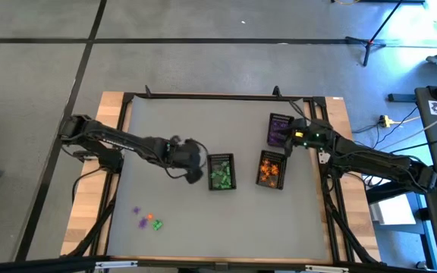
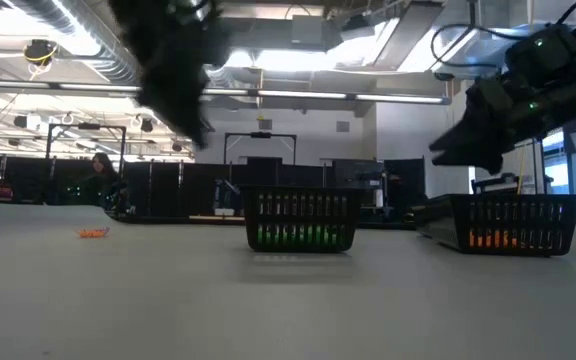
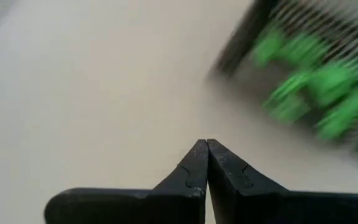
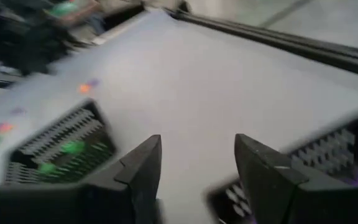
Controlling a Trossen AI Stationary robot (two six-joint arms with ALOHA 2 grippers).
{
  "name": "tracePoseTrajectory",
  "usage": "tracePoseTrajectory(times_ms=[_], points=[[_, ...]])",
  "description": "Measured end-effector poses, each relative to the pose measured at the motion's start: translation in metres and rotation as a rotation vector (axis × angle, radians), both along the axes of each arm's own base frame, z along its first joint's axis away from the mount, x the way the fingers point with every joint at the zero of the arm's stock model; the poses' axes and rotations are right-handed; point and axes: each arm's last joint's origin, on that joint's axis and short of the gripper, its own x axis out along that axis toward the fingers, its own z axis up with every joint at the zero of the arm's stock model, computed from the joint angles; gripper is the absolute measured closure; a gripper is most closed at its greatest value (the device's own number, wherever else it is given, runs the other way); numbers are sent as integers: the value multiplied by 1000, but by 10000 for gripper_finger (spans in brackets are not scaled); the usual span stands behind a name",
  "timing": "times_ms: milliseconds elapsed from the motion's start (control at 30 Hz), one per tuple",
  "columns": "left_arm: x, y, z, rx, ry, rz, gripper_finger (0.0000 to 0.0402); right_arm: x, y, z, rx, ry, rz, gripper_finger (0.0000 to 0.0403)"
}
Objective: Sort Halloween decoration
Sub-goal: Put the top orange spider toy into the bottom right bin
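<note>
The Halloween decoration is tiny plastic trinkets. A few loose ones, purple, orange and green [image 1: 147, 220], lie near the table's front left. Green ones fill the middle basket [image 1: 221, 172], orange ones the basket to its right [image 1: 271, 168], and purple ones the far basket [image 1: 279, 129]. My left gripper [image 3: 207, 143] is shut on nothing and hangs above the table just left of the green basket [image 3: 309, 81]. My right gripper [image 4: 197, 149] stands open and empty in the air between the purple and orange baskets [image 1: 290, 142].
The three black mesh baskets rest on their bottoms on the grey tabletop [image 1: 165, 136], which has bare room at the left and the far side. A black frame [image 1: 218, 96] rims the table. The low view shows the green basket [image 2: 301, 222] and the orange basket [image 2: 516, 225].
</note>
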Motion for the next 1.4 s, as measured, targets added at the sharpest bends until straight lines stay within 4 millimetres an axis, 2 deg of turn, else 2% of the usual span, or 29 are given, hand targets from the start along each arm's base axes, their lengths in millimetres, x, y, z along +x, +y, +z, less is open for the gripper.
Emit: tracePoseTrajectory(times_ms=[167,400,600,733,867,1100,1400], points=[[-25,1,-8,26,239,48,401,8,9,11,-43,-110,119,204],[-36,-11,-28,-24,300,-14,396,18,32,24,-158,-226,243,204],[-50,-16,-57,-41,326,-28,334,21,44,27,-203,-237,229,204],[-64,-13,-71,-25,375,15,284,22,46,27,-210,-243,231,204],[-77,-10,-82,-17,402,51,252,22,46,27,-205,-244,230,204],[-92,-4,-94,-13,296,93,242,22,46,27,-205,-244,229,204],[-98,5,-113,-115,105,109,246,22,46,27,-205,-244,226,204]])
